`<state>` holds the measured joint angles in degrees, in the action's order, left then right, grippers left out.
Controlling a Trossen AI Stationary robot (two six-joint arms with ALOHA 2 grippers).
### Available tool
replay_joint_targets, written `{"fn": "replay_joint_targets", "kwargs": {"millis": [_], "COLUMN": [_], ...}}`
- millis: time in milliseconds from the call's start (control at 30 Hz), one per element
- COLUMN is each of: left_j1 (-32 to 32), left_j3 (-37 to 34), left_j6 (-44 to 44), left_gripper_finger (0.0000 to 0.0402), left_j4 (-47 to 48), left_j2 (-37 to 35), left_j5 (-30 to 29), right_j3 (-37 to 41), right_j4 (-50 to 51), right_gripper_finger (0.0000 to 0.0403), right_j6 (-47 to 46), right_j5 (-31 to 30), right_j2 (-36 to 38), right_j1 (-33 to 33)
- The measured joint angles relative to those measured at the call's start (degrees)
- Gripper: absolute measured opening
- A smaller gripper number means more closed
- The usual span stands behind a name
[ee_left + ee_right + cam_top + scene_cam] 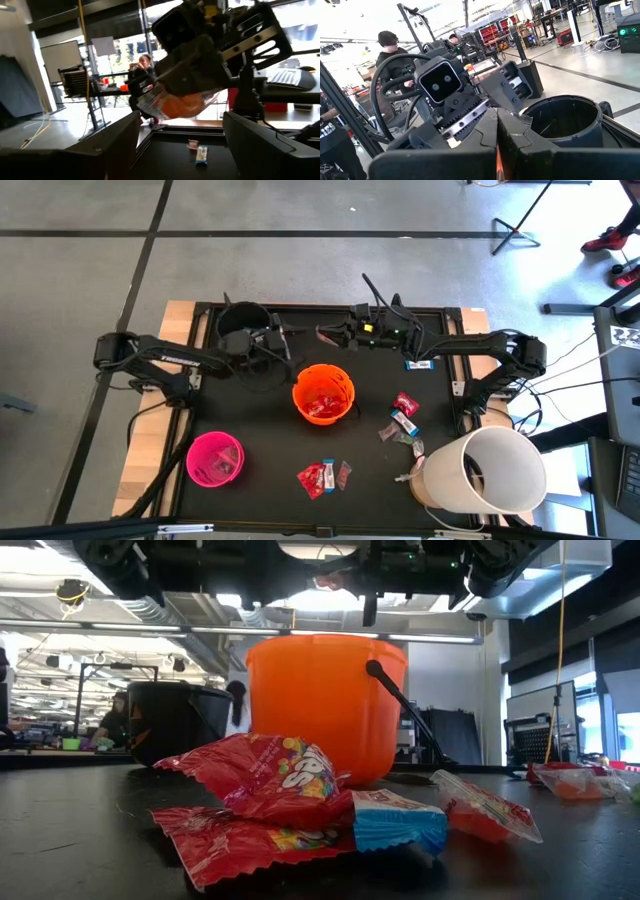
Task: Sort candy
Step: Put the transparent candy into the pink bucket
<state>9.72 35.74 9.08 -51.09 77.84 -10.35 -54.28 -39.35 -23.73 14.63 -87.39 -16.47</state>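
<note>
My right gripper (335,335) is shut on a clear candy packet with orange filling (175,102), raised above the table's far middle. My left gripper (180,145) faces it from the left, open, its fingers stopping short of the packet. Beside them stands the black bucket (245,325). The orange bucket (323,393) holds red packets, and the pink bucket (214,458) stands near left. Loose candy lies flat on the table: red packets (280,775), a blue-and-white bar (418,365), and more at the right (403,420). My right gripper pinches the packet's upper edge (192,90) between its two shut fingers, which come level from the table's right. The packet hangs tilted below the fingers, lifted clear of the table. A thin orange sliver (497,165) shows between the fingertips.
A large white container (490,470) lies at the near right corner. The black bucket (565,120) is just behind my left gripper. People (387,47) work in the room beyond the table. Bare table lies between the pink and orange buckets.
</note>
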Motion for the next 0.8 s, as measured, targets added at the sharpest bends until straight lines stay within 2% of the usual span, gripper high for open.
{"fn": "replay_joint_targets", "kwargs": {"millis": [267,567,800], "left_j1": [0.0,0.0,-0.8], "left_j3": [3.2,3.9,3.9], "left_j6": [-1.9,-2.9,-3.0], "left_gripper_finger": [0.0275,0.0274,0.0227], "left_j4": [0.0,0.8,1.8], "left_j2": [3.6,4.1,4.1], "left_j5": [-1.6,-0.9,-1.0], "right_j3": [0.0,0.0,0.0], "right_j4": [0.0,0.5,0.6], "right_gripper_finger": [0.0001,0.0001,0.0001], "right_j6": [0.3,6.0,8.6], "right_j5": [0.0,-1.1,-2.7], "right_j2": [0.0,-0.3,-0.3], "right_j1": [0.7,2.4,2.2]}}
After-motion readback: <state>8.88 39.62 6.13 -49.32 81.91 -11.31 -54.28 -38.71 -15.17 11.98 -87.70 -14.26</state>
